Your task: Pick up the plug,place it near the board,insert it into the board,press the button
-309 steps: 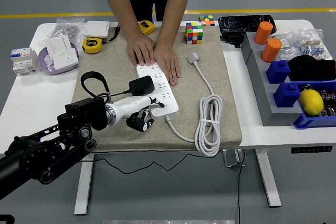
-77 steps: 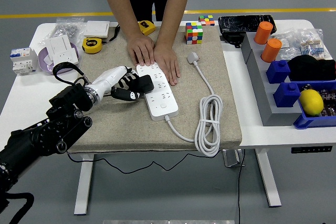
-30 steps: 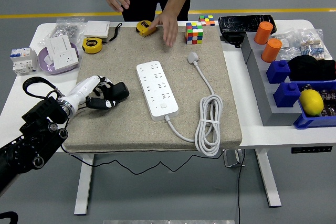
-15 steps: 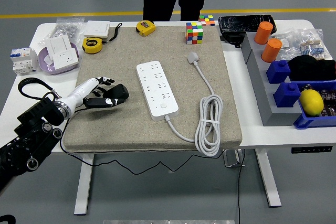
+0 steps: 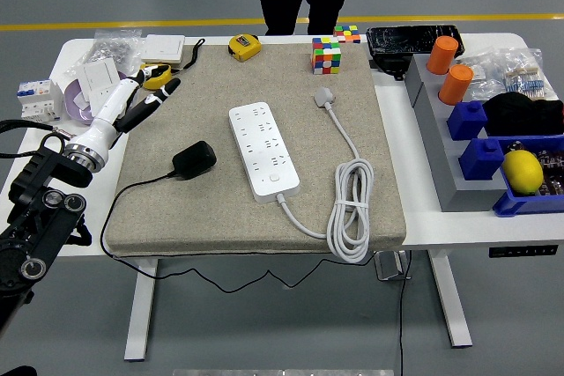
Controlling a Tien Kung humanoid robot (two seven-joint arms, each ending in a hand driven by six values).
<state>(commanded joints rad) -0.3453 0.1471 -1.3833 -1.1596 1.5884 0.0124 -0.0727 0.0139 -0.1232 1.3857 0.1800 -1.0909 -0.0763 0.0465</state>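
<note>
Black plug lying free on the tan mat, its thin black cord trailing left and down over the mat's near-left edge. Just to the right of it, apart and not touching, a white power strip with its long axis running from the far side toward the near side, tilted slightly right at the near end. Thick white cable coiled further right.

Left hand raised over the mat's far-left corner, up and to the left of the plug, well apart from it. Fingers extended and loosely straight, pointing toward the far right, holding nothing. No right hand in view, so only the left arm near the job.

From the fingers, plug down and to the right, toward the near side; plug between hand and power strip. Plug's longer side apparently angled from near-left to far-right, though small and hard to judge. Likely next: draw further back up and left, away from the plug, leaving it on the mat.

A person standing at the surface's far side, hands off it.
</note>
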